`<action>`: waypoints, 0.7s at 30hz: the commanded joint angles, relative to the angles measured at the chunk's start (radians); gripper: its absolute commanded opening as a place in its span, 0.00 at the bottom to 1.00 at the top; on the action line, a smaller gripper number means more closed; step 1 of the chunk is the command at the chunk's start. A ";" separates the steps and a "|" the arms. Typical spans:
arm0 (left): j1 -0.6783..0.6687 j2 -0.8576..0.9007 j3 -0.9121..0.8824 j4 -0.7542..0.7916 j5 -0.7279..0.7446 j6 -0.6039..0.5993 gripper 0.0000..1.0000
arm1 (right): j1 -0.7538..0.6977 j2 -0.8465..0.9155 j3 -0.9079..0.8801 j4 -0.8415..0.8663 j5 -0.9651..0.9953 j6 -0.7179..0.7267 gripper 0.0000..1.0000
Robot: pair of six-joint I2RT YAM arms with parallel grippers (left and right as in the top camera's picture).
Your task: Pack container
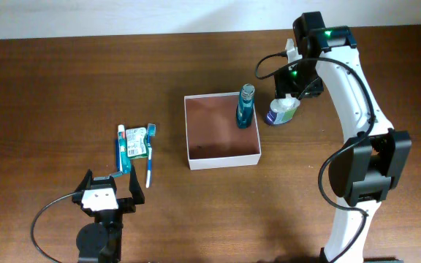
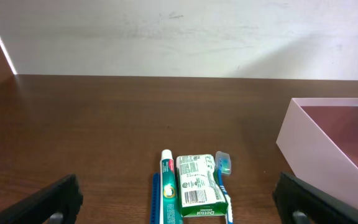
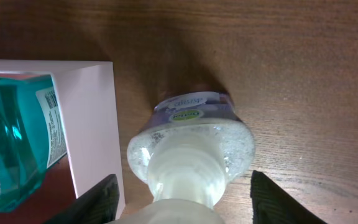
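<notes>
The shallow square container (image 1: 222, 162) with thin white walls and a reddish-brown floor is sitting near the middle of the dark wooden surface (image 1: 64, 80). A tall teal-blue plastic bottle (image 1: 245, 108) is standing upright inside it, in the far right corner, close against the wall. Just outside that wall, a clear plastic bottle (image 1: 278, 114) with a white cap and a purple label is resting beside the container, and the right end effector (image 1: 289, 101) is hanging directly over it. In the right wrist view its fingers (image 3: 98, 198) are straddling the clear plastic bottle's cap end, one on either side; whether they are pressing on it I cannot tell. The left end effector (image 1: 110, 183) is raised above the table at the near left of the surface, spread wide and holding nothing. Just beyond it, well apart from the container, a teal toothpaste tube (image 2: 166, 186), a green cardboard box (image 2: 194, 186) and a blue toothbrush (image 2: 224, 163) are lying side by side.
</notes>
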 commanded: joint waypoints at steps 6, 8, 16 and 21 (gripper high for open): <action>0.006 0.000 -0.008 0.003 -0.004 -0.003 1.00 | -0.001 0.006 0.029 -0.008 -0.009 0.004 0.56; 0.006 0.000 -0.008 0.003 -0.004 -0.003 1.00 | -0.001 0.006 0.029 -0.008 -0.009 0.004 0.56; 0.006 0.000 -0.008 0.003 -0.004 -0.003 1.00 | -0.001 0.006 0.029 -0.009 -0.009 0.004 0.42; 0.006 0.000 -0.008 0.003 -0.004 -0.003 1.00 | -0.001 0.006 0.029 -0.010 -0.008 0.004 0.41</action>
